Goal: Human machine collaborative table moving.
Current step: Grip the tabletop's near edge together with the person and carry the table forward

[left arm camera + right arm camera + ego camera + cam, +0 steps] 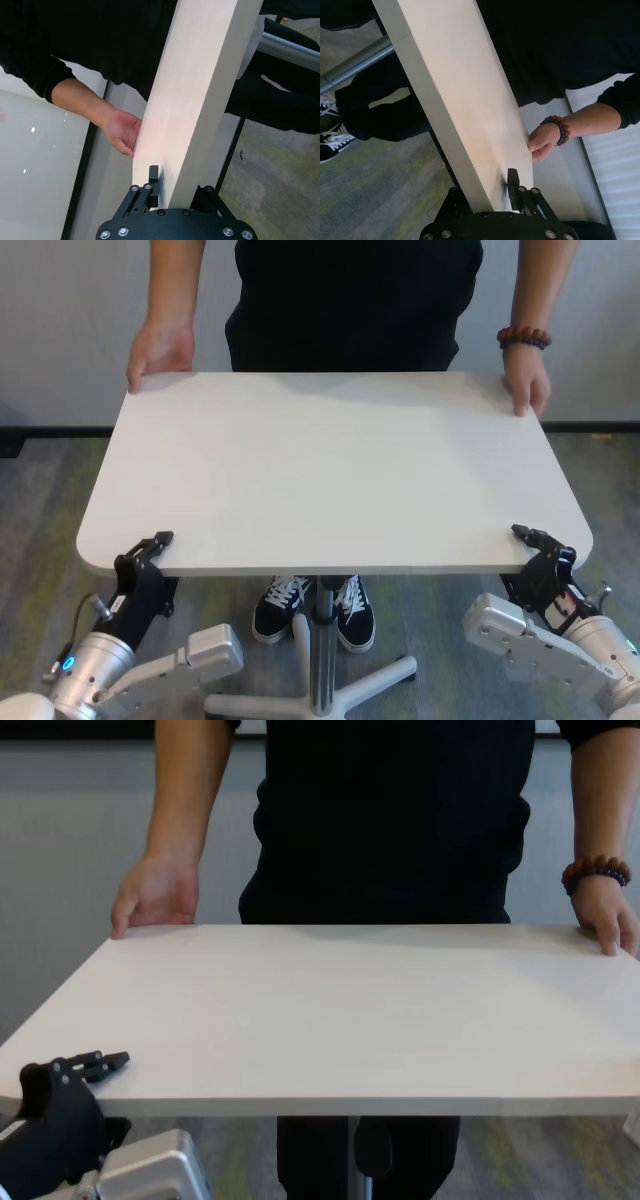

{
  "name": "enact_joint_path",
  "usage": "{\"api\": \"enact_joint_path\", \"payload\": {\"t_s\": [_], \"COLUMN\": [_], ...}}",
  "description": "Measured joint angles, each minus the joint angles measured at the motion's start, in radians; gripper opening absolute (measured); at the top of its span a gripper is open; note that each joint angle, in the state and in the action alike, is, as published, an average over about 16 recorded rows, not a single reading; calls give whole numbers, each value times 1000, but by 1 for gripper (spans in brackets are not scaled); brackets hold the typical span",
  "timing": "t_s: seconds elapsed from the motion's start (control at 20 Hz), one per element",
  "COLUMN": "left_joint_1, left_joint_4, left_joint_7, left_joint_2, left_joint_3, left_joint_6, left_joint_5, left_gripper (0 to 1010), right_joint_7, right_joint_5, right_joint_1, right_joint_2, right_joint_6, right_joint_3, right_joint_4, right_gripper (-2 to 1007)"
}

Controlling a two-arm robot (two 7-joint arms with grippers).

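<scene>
The white table (330, 470) stands between me and the human (350, 300), who holds its far corners with both hands; a beaded bracelet (523, 337) is on one wrist. My left gripper (147, 550) is shut on the table's near left edge, one finger above the top and one below; it also shows in the chest view (75, 1072) and the left wrist view (172, 192). My right gripper (540, 545) is shut on the near right edge, also in the right wrist view (492, 195). The silver pedestal leg (322, 650) runs down under the middle.
The table's white star base (330, 690) rests on grey-green carpet. The human's black-and-white sneakers (312, 608) stand beside the leg. A pale wall with a dark skirting strip (50, 430) runs behind the human.
</scene>
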Motion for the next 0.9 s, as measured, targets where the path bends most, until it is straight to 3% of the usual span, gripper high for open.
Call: {"api": "enact_joint_path", "payload": {"t_s": [0.5,0.9], "left_joint_1": [-12,-36], "left_joint_4": [-15,-15], "left_joint_7": [-16,-26], "left_joint_2": [-17,-32], "left_joint_3": [-11,-10], "left_joint_6": [4,12], "left_joint_5": [25,43], "left_gripper": [286,286], "right_joint_7": [20,39], "right_joint_5": [-21,-43], "right_joint_1": [17,57], "right_joint_2": [-2,-10], "right_joint_6": [-14,-32], "right_joint_3": [23,32], "right_joint_4": [3,29], "right_gripper": [343,343]}}
